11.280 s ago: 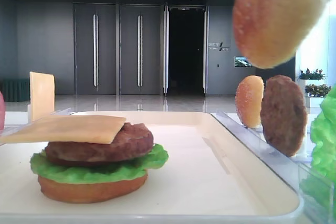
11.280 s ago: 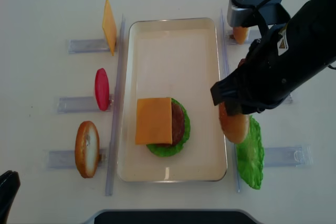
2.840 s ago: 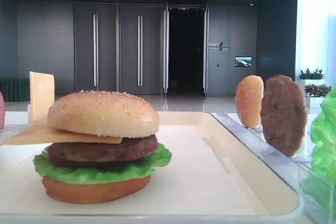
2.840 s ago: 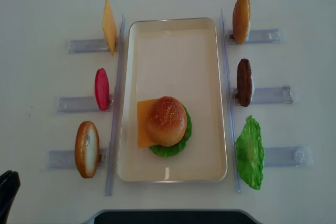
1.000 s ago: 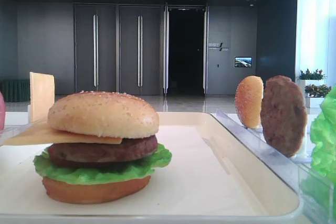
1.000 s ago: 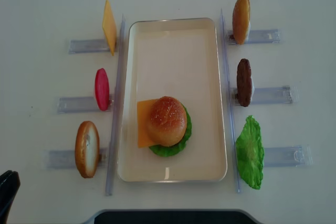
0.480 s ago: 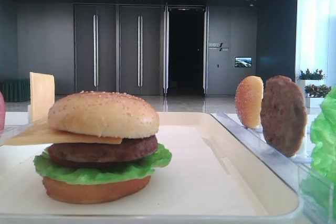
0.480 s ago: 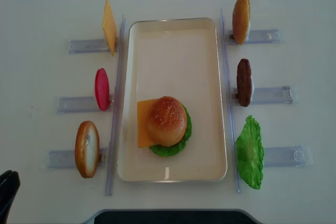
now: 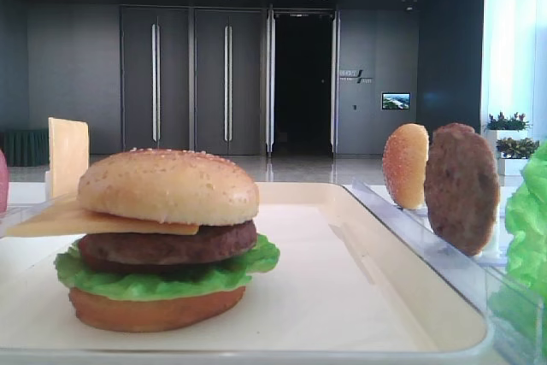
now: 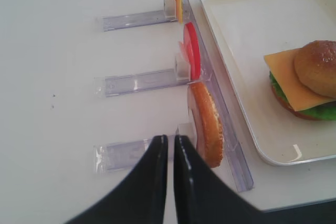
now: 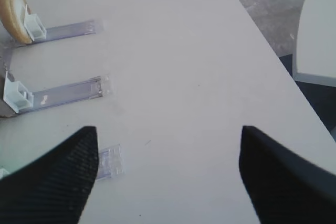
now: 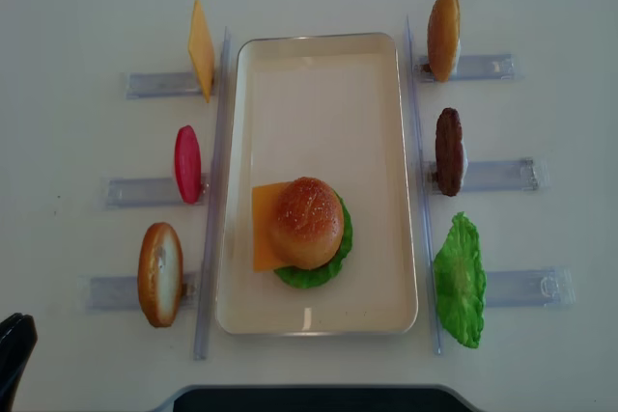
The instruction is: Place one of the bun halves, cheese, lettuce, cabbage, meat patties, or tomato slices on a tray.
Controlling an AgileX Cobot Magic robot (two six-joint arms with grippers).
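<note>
Burger stack (image 12: 305, 231) capped by bun half (image 12: 306, 222), tray's (image 12: 319, 50) near half | my right pincer (image 11: 165, 174) wide, empty, over bench's right edge; left pincer (image 10: 170, 145) pinched together | risk: overhanging cheese (image 12: 263, 227) may tilt bun.

A bun half (image 12: 307, 222) tops the stack on the tray (image 12: 319, 84).

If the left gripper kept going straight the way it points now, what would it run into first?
Probably the clear holder of the upright bun half; the shut left gripper has its tips right over that strip, though height is unclear.
</note>
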